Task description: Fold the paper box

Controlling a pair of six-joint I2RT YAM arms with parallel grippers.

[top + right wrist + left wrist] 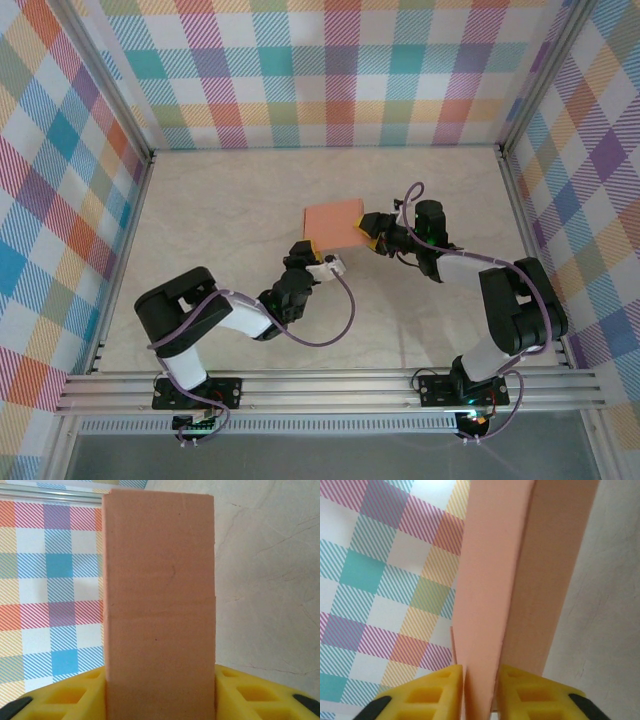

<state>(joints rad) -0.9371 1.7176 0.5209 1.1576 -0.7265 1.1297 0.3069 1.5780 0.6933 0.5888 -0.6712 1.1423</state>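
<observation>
Salmon paper box (pixel 333 225) in narrow left end effector (pixel 314 250) grip and wider right end effector (pixel 372 240) grip.

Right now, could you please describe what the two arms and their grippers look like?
The left arm and right arm match: black joint housings, white links, a lilac cable looping along each. The left gripper and right gripper have yellow fingers moulded with rectangular recesses, black at the outer edges.
</observation>
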